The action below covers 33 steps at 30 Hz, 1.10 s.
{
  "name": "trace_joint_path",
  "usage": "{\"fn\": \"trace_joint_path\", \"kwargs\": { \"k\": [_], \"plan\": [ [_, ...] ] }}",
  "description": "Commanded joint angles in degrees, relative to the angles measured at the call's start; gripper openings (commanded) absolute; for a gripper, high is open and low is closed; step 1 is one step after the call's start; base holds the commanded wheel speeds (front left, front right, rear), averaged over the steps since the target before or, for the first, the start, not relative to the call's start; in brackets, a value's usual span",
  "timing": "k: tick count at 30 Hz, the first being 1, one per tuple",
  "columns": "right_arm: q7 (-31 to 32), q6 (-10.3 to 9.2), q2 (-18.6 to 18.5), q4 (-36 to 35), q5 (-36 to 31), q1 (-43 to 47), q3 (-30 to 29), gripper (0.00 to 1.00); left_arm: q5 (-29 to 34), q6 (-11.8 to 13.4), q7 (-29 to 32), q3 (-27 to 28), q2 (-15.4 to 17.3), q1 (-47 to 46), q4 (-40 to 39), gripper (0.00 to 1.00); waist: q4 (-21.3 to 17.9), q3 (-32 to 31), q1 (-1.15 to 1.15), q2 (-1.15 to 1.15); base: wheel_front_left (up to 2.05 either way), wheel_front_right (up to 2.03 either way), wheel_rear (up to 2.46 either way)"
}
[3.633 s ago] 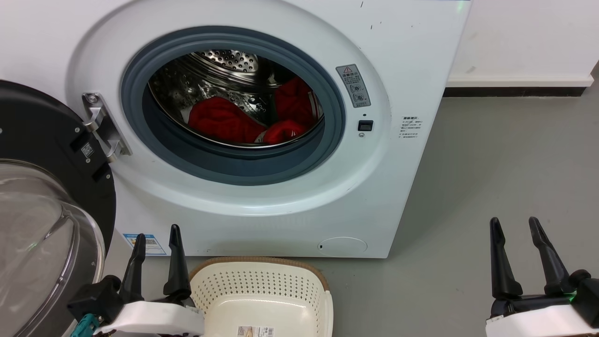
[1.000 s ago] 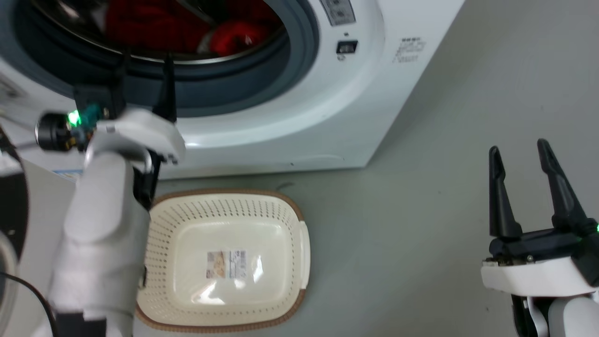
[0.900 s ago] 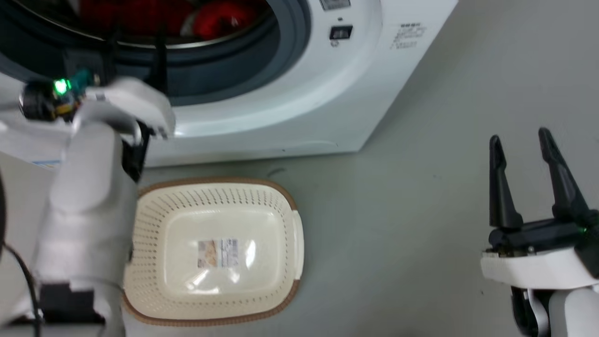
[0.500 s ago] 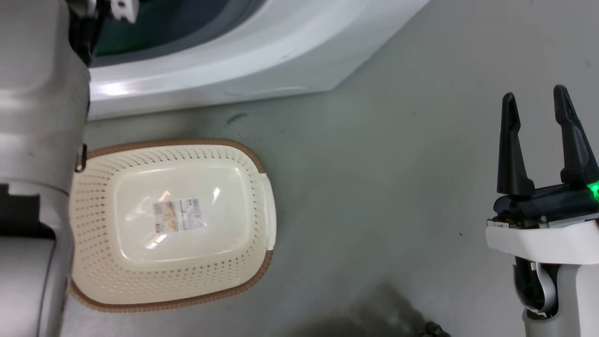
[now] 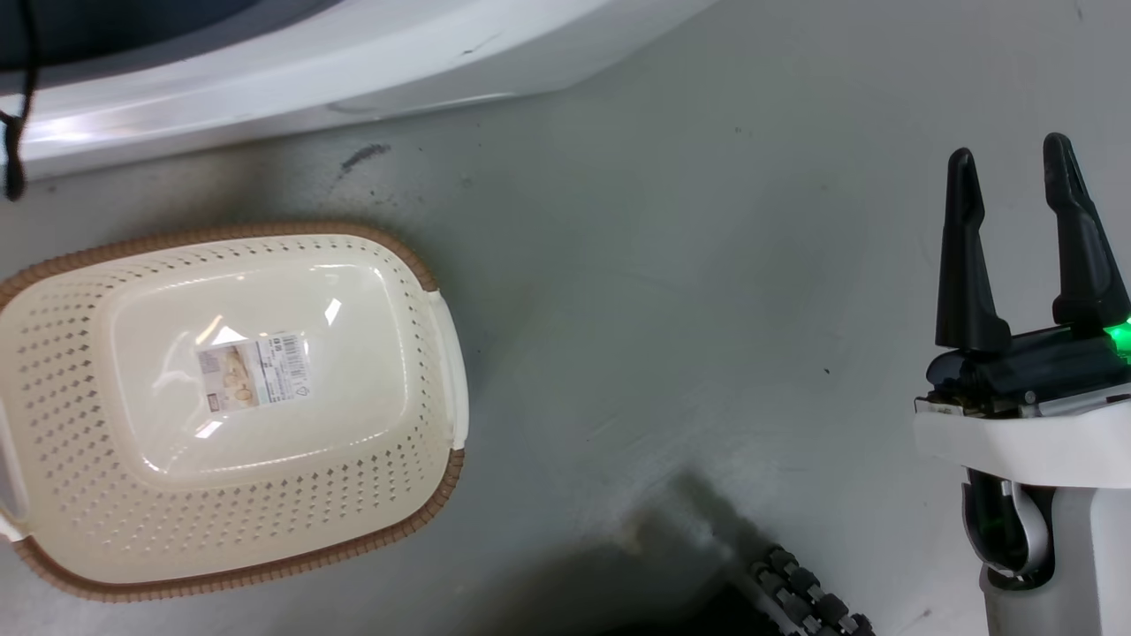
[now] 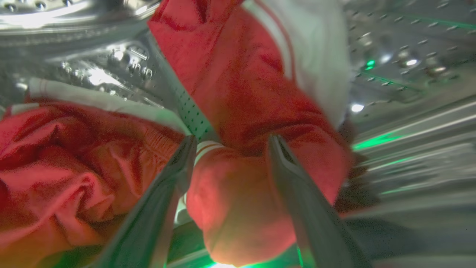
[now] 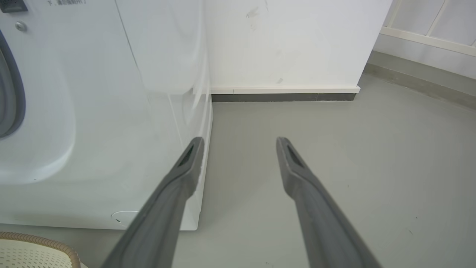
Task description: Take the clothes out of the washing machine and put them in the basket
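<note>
I am holding my left gripper (image 6: 231, 143) spread around the striped red garment (image 6: 241, 89) in the steel drum (image 6: 401, 33), with the plain red garment (image 6: 74, 156) beside it. The basket (image 5: 221, 232) is sitting empty, and my right gripper (image 5: 1009, 150) is idling spread.

I see the red clothes (image 6: 256, 93) crumpled in the shiny drum (image 6: 409, 44) of the washing machine (image 7: 111, 93), one white-striped; the cream basket (image 5: 53, 371) stands upright on the floor (image 5: 663, 309) just before it

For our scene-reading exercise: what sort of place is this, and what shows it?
Probably a laundry area, in a home or a test room: a white washing machine with red clothes in its steel drum, and a laundry basket on the grey floor.
</note>
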Motion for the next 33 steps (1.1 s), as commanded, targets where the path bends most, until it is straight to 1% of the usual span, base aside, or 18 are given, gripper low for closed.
{"fn": "trace_joint_path", "kwargs": {
  "k": [1, 4, 6, 13, 15, 16, 17, 19, 21, 25, 28, 33],
  "plan": [
    [-0.1, -0.04, 0.17, -0.16, 0.52, -1.27, 0.01, 1.0, -1.78, -0.02, 3.51, -1.4, 1.12, -1.2, -0.47, 1.0, -0.89, 1.61, -0.01, 0.0, 0.0, 0.0, 0.0],
    [-0.1, -0.04, 0.17, -0.15, 1.0, -1.4, -0.09, 1.0, -3.58, -0.02, 8.32, -3.9, 2.31, -2.01, -1.51, 1.0, -1.08, 2.62, -0.01, 0.0, 0.0, 0.0, 0.0],
    [-0.1, -0.04, 0.17, -0.15, 1.26, -1.65, -0.02, 1.0, -4.59, -0.06, 10.17, -5.17, 3.0, -2.06, -2.23, 1.0, -1.24, 3.15, -0.01, 0.0, 0.0, 0.0, 0.0],
    [-0.1, -0.04, 0.17, -0.05, 2.14, -2.34, 0.14, 1.0, -6.09, -0.09, 11.94, -8.11, 4.74, -0.62, -2.97, 1.0, -1.98, 4.3, -0.01, 0.0, 0.0, 0.0, 0.0],
    [-0.1, -0.04, 0.17, -0.04, 2.36, -2.31, 0.09, 1.0, -6.26, -0.09, 11.23, -8.21, 5.05, -0.79, -2.98, 1.0, -2.08, 4.47, -0.01, 0.0, 0.0, 0.0, 0.0],
    [-0.1, -0.04, 0.17, 0.02, 2.34, -2.26, 0.08, 1.0, -6.26, -0.09, 10.8, -8.46, 5.08, -0.76, -3.22, 0.37, -2.1, 4.49, -0.01, 0.0, 0.0, 0.0, 0.0],
    [-0.1, -0.05, 0.17, 0.09, 2.35, -2.24, 0.05, 1.0, -6.05, -0.09, 9.85, -8.31, 5.34, -1.03, -3.46, 0.0, -2.11, 4.5, -0.01, 0.0, 0.0, 0.0, 0.0],
    [-0.1, -0.04, 0.17, 0.26, 2.11, -2.32, 0.01, 1.0, -5.96, 0.1, 7.0, -7.83, 5.41, -1.78, -3.54, 0.0, -1.95, 4.13, -0.01, 0.0, 0.0, 0.0, 0.0],
    [-0.1, -0.04, 0.17, 0.28, 2.0, -2.32, -0.06, 1.0, -6.02, 0.25, 6.25, -7.69, 5.28, -1.79, -3.47, 0.0, -1.81, 3.91, -0.01, 0.0, 0.0, 0.0, 0.0],
    [-0.1, -0.04, 0.16, 0.43, 1.07, -2.14, -0.3, 1.0, -5.55, 0.46, 1.95, -7.74, 4.85, -1.13, -3.47, 0.0, -0.81, 2.44, -0.01, 0.0, 0.0, 0.0, 0.0],
    [-0.1, -0.04, 0.17, 0.6, 0.11, -1.58, -0.39, 1.0, -5.53, 0.41, -2.99, -7.75, 4.4, 0.24, -3.73, 0.0, 0.34, 0.6, -0.01, 0.0, 0.0, 0.0, 0.0],
    [-0.1, -0.04, 0.14, 0.93, -2.3, -0.19, -0.92, 1.0, -7.39, 0.13, -12.32, -7.07, 2.98, 4.99, -3.76, 0.0, 3.05, -3.52, -0.01, 0.0, 0.0, 0.0, 0.0]
  ]
}}
